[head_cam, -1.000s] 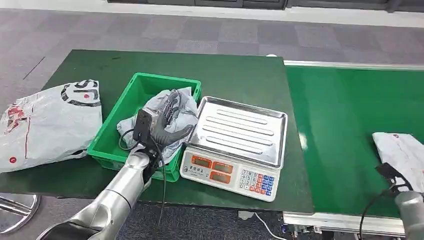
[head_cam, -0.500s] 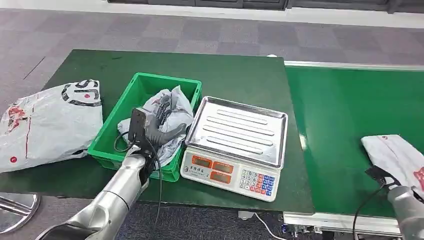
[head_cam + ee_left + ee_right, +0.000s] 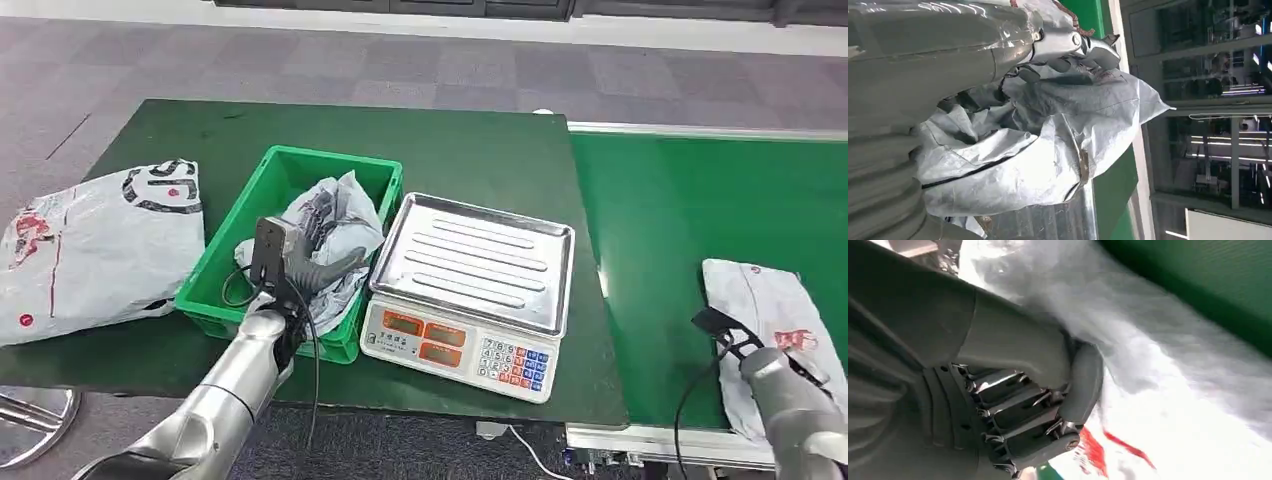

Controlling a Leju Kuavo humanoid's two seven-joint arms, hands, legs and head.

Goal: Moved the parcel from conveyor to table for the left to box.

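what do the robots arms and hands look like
Both arms are smooth silver tubes. The left arm carries a black camera box at the wrist with a loose black cable. The left hand and right hand are grey, with a ribbed cover, thick thumb and darker metal-jointed fingers.

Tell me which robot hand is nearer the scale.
Left. The left robot hand is in the green bin beside the scale; the right robot hand is on the conveyor parcel, farther off.

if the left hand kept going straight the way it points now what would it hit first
Most likely the grey parcel in the green bin: the left hand already has its fingers on it. Beyond it lies the bin's far wall, though depth is hard to judge.
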